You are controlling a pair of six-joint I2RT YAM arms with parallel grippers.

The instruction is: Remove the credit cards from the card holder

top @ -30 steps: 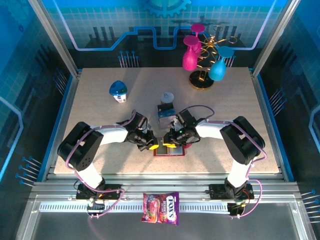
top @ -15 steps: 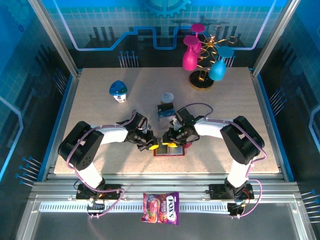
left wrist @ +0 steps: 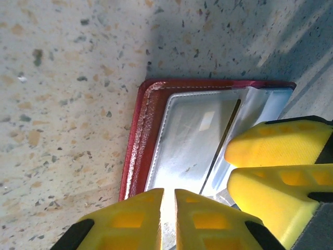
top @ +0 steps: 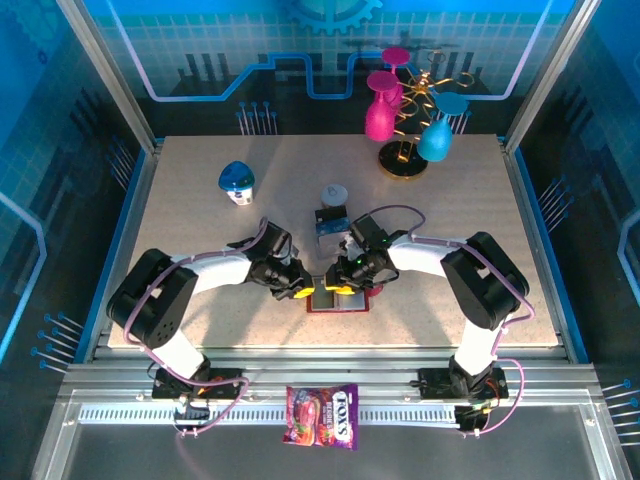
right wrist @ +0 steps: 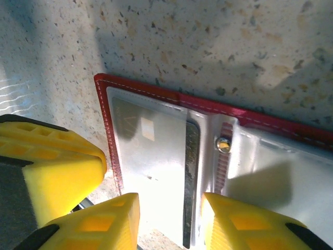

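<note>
We see the red card holder lying open near the table's front edge, crowded between both arms. The left gripper is almost pressed together at its rim. The right gripper is spread over a grey pocket with a dark card inside.

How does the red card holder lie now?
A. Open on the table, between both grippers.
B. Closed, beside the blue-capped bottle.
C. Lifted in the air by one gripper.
A: the card holder lies open on the table, grey pockets up, left gripper and right gripper flanking it.
</note>
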